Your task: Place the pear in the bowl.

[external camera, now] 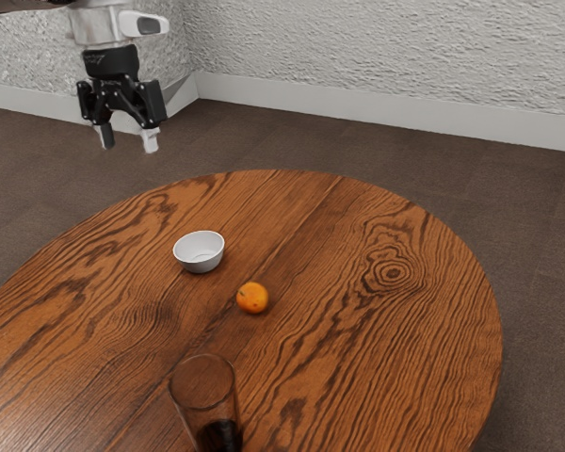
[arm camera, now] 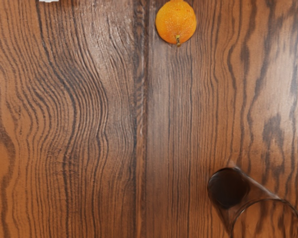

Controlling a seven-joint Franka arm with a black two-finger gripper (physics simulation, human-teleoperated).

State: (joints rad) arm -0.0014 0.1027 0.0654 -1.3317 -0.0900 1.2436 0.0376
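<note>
Tool (external camera: 128, 138): open and holding nothing, raised well above the worktop (external camera: 377, 348).
Pear: I see no pear shape; the round orange fruit (external camera: 253, 298) is the only fruit in sight, so I take it as the task's thing. It rests on the worktop between the bowl (external camera: 200, 252) and the glass (external camera: 204, 388), nearer the bowl and apart from both.
Weight: probably modest, an easy lift for me.
Skin: finely dimpled in the wrist view, so I expect fair grip; firm with slight give, likely to bruise if I squeeze hard.
Shape: nearly round, so it could roll if 1 side of my tool touches before the other.
Hold: I'd come straight down, centre over it and close gently on 2 opposite sides at its widest girth, clear of the stem end. Too high a pinch might squirt it out.
Bowl: upright and small; I judge the fruit should fit, lowered inside the rim before release.
Glass: the thing to avoid; a knock could tip it.
Step in hand: the approach, with pick and placing ahead.
</note>
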